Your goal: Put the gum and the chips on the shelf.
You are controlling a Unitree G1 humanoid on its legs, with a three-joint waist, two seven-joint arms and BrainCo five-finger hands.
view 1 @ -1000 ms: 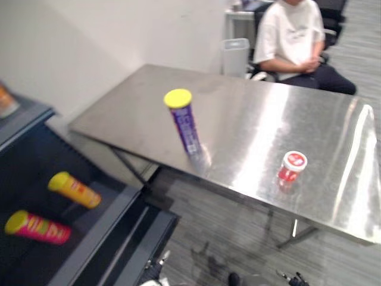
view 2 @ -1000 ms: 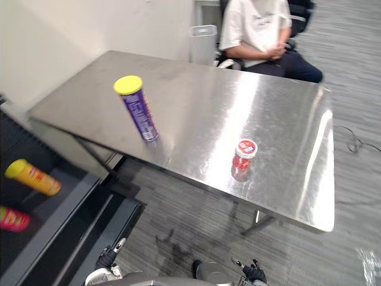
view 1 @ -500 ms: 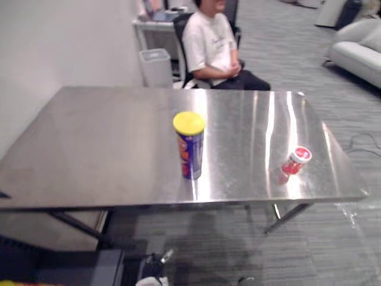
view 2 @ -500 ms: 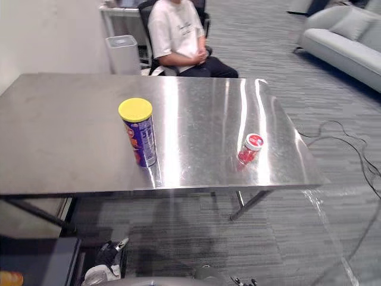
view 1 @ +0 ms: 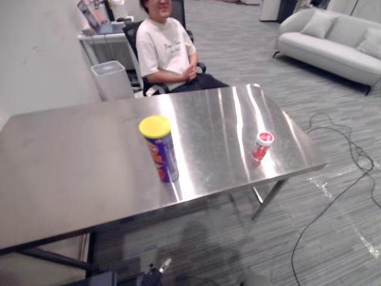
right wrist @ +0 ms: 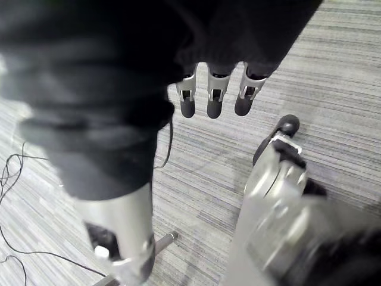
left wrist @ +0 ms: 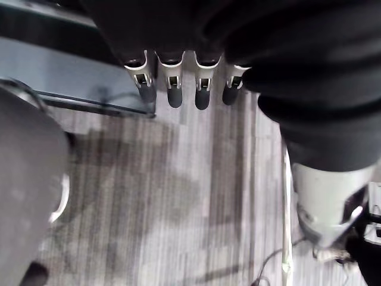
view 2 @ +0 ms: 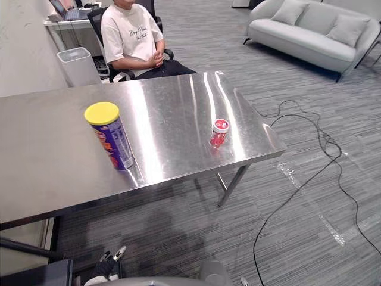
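A purple chips can [view 1: 160,150] with a yellow lid stands upright near the front edge of the steel table [view 1: 71,161]. The gum [view 1: 262,146], a small red tub with a white lid, sits to its right, near the table's right end. Both stand free, with no hand near them. My left hand [left wrist: 172,89] hangs below table height over the carpet, its fingers straight and holding nothing. My right hand [right wrist: 214,98] also hangs over the floor, fingers straight and empty.
A person [view 1: 166,50] sits in a chair behind the table's far edge, next to a grey bin [view 1: 112,80]. A sofa [view 1: 333,42] stands at the far right. Black cables [view 1: 333,196] trail over the carpet right of the table.
The camera has swung to the right, so the dark shelf with its two cans has slid out at the left. The chips can and the gum have stayed in place on the table.
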